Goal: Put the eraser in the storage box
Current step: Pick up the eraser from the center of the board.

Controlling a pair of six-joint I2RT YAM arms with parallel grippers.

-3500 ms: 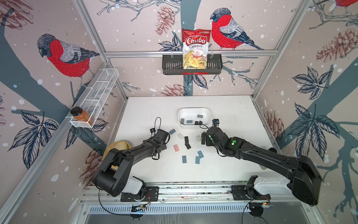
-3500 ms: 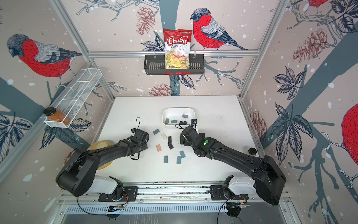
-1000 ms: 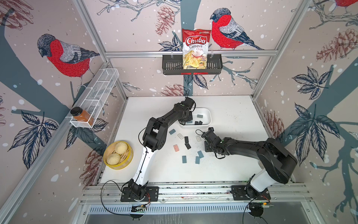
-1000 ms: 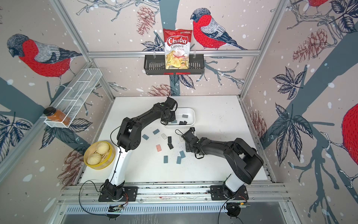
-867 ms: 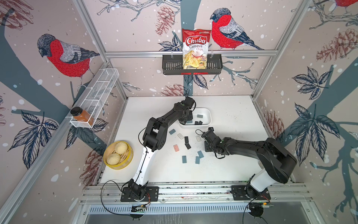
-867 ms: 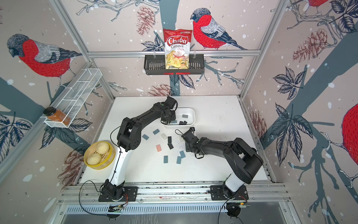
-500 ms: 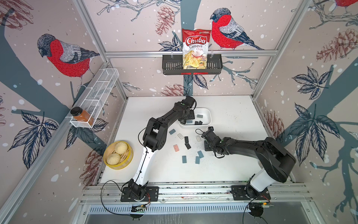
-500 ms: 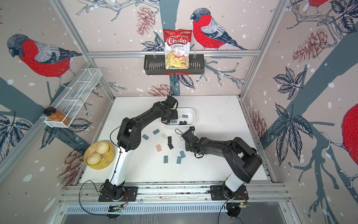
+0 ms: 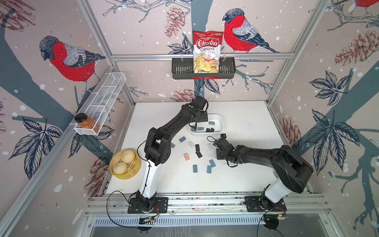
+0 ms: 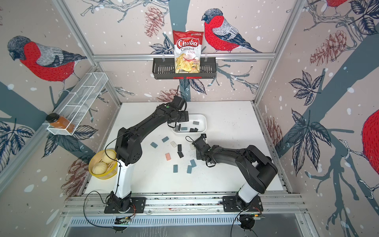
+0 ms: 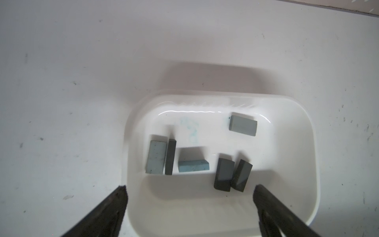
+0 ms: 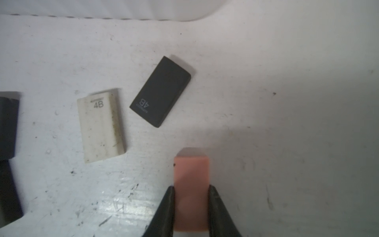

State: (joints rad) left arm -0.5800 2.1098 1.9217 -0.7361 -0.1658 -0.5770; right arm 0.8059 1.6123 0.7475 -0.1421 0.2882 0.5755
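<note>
Ok so in both top views the left gripper hangs over one end of the storage box. The right gripper sits low over the table, near the box's front wall, with loose erasers scattered beside it. Can't really make out what it's holding from up there. Left wrist view: the left gripper is spread wide with nothing between its fingers, right above the box, which has six grey, blue and dark erasers lying inside. Right wrist view clears it up: the right gripper is clamped on a pink eraser, fingers pressing both long sides. So that one's outside the box, over the table, with a white eraser and a black eraser lying just ahead.
</note>
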